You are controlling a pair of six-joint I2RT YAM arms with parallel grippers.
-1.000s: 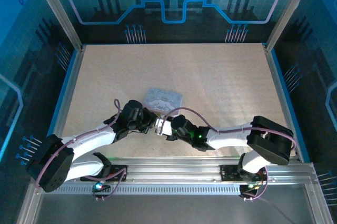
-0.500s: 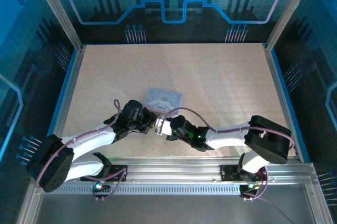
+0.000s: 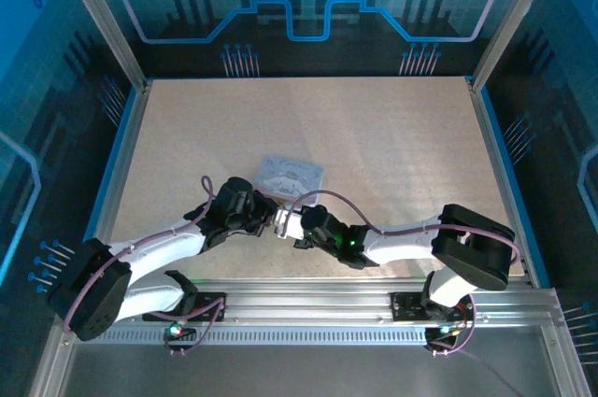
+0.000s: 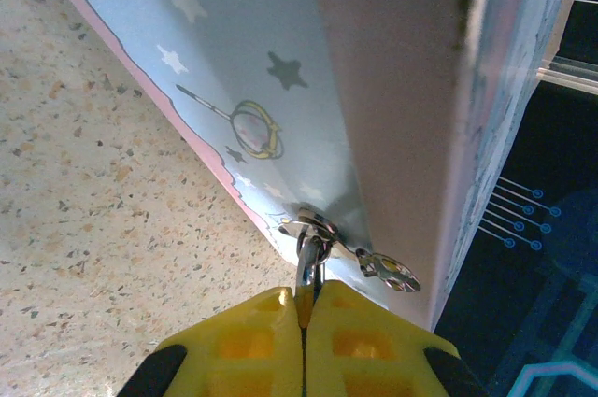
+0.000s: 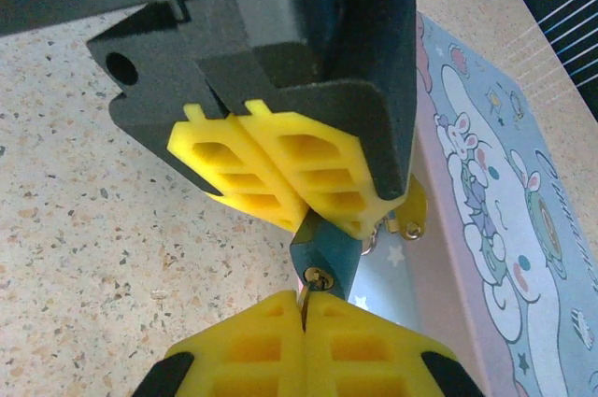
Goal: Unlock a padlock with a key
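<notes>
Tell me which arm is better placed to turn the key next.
Right. Its claw is shut on the key, which is held against the padlock. The left claw is shut on the padlock, steadying it beside the cartoon tin.

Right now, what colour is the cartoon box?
The box is pale blue; clearest from the right wrist.

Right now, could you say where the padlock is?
Right wrist view, centre: the padlock sits in the left hand, beside the cartoon tin, above the key in the right hand.
</notes>
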